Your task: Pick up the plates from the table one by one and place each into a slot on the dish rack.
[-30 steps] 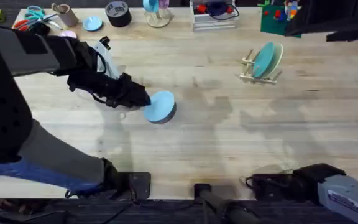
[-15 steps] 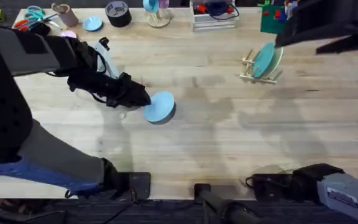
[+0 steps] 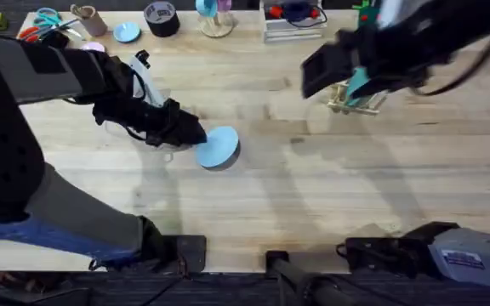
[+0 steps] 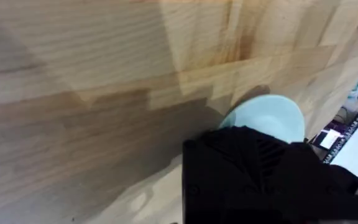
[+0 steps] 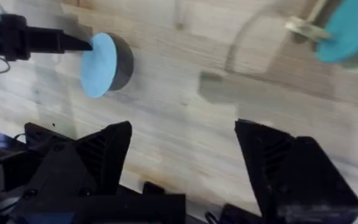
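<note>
Teal plate [image 3: 363,82] already slotted in dish rack [image 3: 340,95], far right. Pale blue plate [image 3: 219,145] gripped by left pincer [image 3: 196,136] on tabletop [image 3: 313,187]; racking pending. Right pincer [image 5: 182,155] held open.

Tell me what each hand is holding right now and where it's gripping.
The left hand grips the pale blue plate by its near edge, tilting it up off the table. The right hand is open, holding nothing.

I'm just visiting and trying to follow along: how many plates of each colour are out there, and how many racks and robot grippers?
Teal plate, standing in the dish rack: 1
Pale green plate, standing in the dish rack: 1
Pale sky blue plate, on the table at the left gripper: 1
Dish rack: 1
Grippers, counting the right gripper: 2
Total: 6
</note>
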Motion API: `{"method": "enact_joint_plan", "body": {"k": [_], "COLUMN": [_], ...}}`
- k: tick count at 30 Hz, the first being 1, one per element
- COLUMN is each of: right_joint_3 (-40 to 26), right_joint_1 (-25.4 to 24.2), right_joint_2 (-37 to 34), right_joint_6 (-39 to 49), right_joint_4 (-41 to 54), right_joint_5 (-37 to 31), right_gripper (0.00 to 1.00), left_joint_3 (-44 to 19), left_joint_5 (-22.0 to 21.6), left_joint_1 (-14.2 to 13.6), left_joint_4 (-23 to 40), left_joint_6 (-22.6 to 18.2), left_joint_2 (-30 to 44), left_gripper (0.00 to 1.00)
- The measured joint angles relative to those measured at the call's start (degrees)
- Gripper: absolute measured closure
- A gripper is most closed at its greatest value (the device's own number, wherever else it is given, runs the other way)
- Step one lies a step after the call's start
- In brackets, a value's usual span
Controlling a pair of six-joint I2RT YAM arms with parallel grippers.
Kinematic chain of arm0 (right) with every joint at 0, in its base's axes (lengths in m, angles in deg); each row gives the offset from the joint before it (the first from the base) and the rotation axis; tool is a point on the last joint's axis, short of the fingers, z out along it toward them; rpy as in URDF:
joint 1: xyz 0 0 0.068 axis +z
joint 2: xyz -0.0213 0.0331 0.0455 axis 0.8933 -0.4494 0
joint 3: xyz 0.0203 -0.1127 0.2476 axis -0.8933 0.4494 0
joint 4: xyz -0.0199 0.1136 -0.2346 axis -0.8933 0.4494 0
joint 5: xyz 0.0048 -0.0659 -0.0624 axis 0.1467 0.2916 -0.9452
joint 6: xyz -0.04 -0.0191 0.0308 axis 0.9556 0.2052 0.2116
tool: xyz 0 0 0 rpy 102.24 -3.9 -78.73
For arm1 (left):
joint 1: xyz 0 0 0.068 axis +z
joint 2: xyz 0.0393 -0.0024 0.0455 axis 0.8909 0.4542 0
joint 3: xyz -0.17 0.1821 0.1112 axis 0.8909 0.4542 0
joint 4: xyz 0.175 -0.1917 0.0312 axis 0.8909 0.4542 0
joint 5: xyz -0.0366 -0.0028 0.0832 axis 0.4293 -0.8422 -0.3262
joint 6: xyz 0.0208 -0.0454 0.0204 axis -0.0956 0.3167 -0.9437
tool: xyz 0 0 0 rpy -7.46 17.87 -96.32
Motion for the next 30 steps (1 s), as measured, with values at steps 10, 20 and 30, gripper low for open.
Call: {"method": "enact_joint_plan", "body": {"k": [10,20,30], "right_joint_3": [15.23,20.09,20.16], "right_joint_1": [1.36,7.53,15.32], "right_joint_2": [-3.40,-5.34,-11.78], "right_joint_6": [-5.37,-15.01,-30.44], "right_joint_4": [-19.72,-29.85,-37.06], "right_joint_5": [11.61,13.80,13.92], "right_gripper": [0.007,0.008,0.007], "left_joint_3": [0.00,0.00,0.00], "left_joint_5": [0.07,0.08,0.07], "left_joint_1": [-0.02,-0.02,-0.02], "left_joint_4": [-0.19,-0.20,-0.22], "left_joint_6": [0.00,0.00,0.02], "left_joint_2": [0.00,0.00,0.00], "left_gripper": [0.959,0.960,0.959]}}
